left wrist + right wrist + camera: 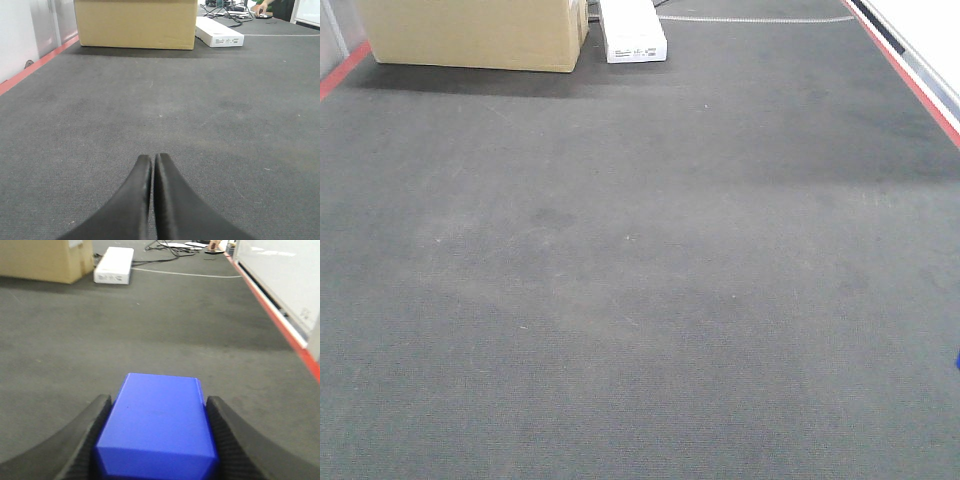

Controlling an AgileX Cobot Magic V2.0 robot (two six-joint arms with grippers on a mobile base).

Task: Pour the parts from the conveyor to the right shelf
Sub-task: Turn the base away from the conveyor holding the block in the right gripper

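Observation:
In the right wrist view a bright-blue block, the part, sits between the two black fingers of my right gripper, which is shut on its sides well above the conveyor. The block's flat top faces the camera. The conveyor is a wide dark-grey felt-like surface with red edge stripes. My left gripper is shut with nothing between its fingers, well above the conveyor. Neither arm shows in the front view, apart from a blue sliver at the right edge. The right shelf is out of view.
A large cardboard box stands at the far left of the conveyor, with a flat white box beside it. Cables lie behind them. A white panel runs along the red stripe on the right side.

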